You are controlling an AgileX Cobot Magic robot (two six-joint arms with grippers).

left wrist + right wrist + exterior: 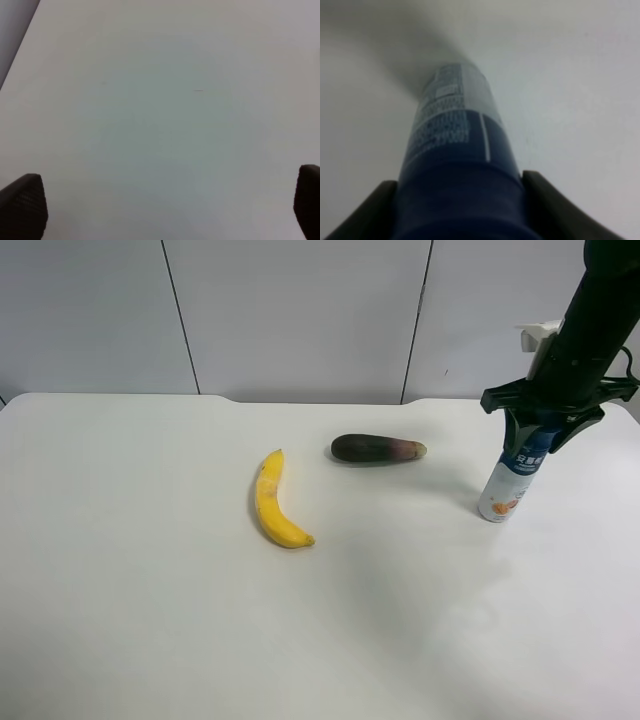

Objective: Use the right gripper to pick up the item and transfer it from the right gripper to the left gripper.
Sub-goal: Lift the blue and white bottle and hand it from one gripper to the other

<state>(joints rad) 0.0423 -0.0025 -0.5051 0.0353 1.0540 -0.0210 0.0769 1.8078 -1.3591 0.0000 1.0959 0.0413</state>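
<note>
High view: the right hand [530, 435] is closed on the white bottle [508, 485] at its blue neck. The bottle is at this view's right, well apart from the banana [275, 502] and eggplant [378, 448]. I cannot tell whether its base has left the counter [150, 620]. I judge the high grip leaves the body free for a handover.

Right wrist view: both fingers [550, 210] press the cap end.

Left wrist view: the left hand [165, 210] hangs spread wide, holding nothing.

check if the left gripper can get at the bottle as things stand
Probably not yet: the left gripper is open, but its wrist view shows only bare table, and the right gripper grips the bottle by its cap.
</note>
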